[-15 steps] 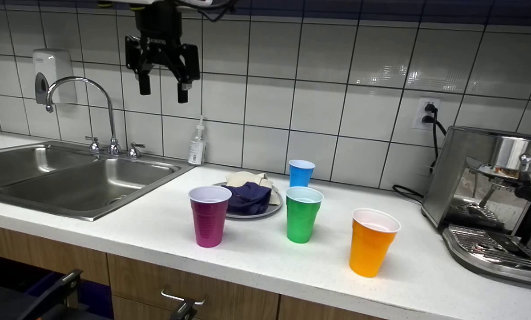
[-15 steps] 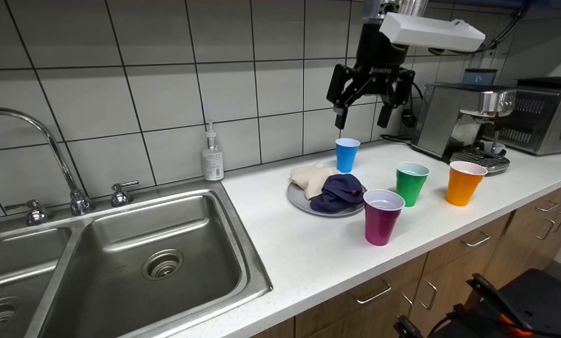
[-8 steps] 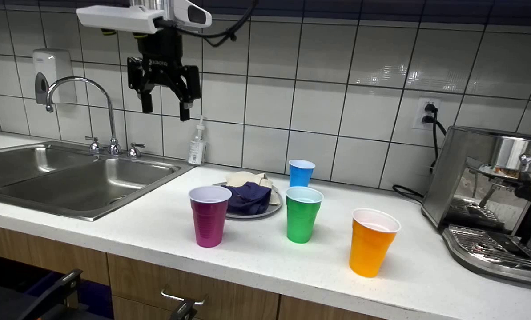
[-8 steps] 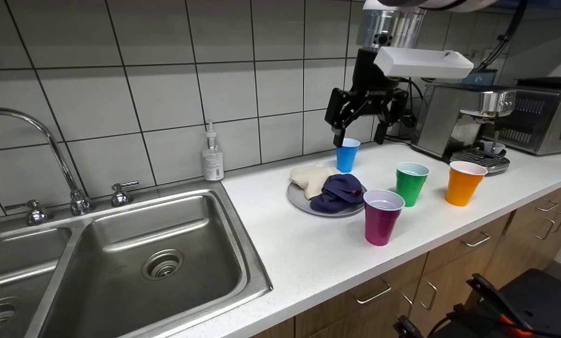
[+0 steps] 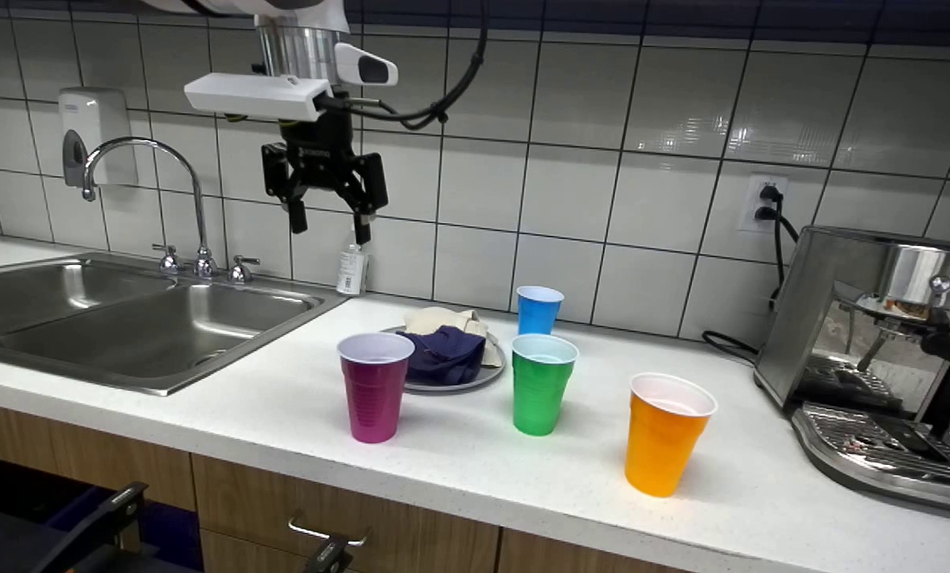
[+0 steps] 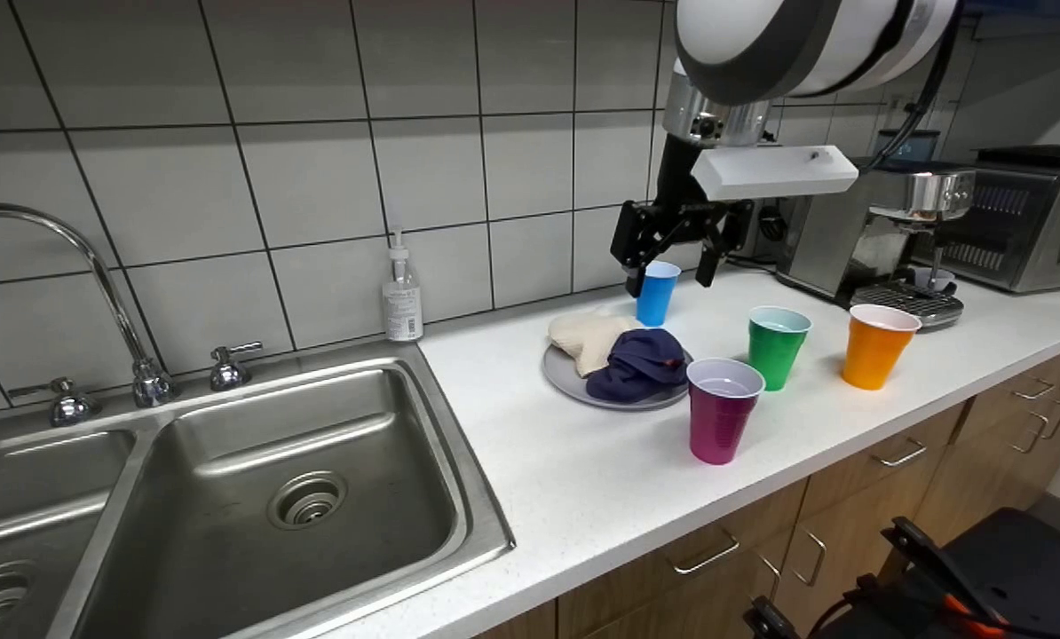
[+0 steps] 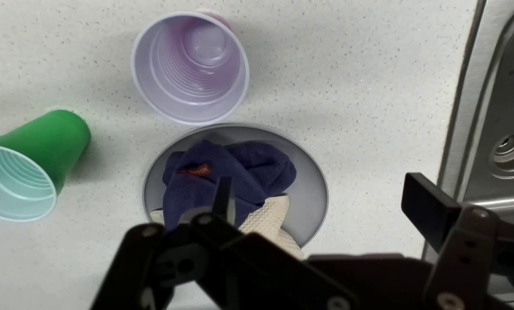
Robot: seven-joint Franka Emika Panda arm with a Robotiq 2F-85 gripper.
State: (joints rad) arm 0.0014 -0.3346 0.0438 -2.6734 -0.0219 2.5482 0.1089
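My gripper point(image 5: 330, 228) hangs in the air above the counter, its jaws wide open and nothing between them. In the wrist view its left finger point(image 7: 223, 196) overlaps a navy cloth point(image 7: 257, 165), which lies crumpled on a grey plate point(image 7: 313, 189). A cream cloth point(image 7: 267, 215) is partly under the navy one. Beside the plate stand a purple cup point(image 6: 723, 422) and a green cup point(image 6: 774, 351), both upright. The blue cup point(image 6: 659, 302) is behind, partly covered by a finger in an exterior view. An orange cup point(image 5: 666, 446) stands farther off.
The double steel sink point(image 6: 317, 426) with its faucet point(image 5: 196, 191) borders the counter. A pump bottle point(image 6: 402, 302) stands against the tiled wall. An espresso machine point(image 5: 881, 350) is past the cups, and a cable point(image 5: 467, 79) hangs from the arm.
Both exterior views show the open gripper coming down toward the counter over the last second, with a small sideways shift. The cups, cloths and plate have stayed put.
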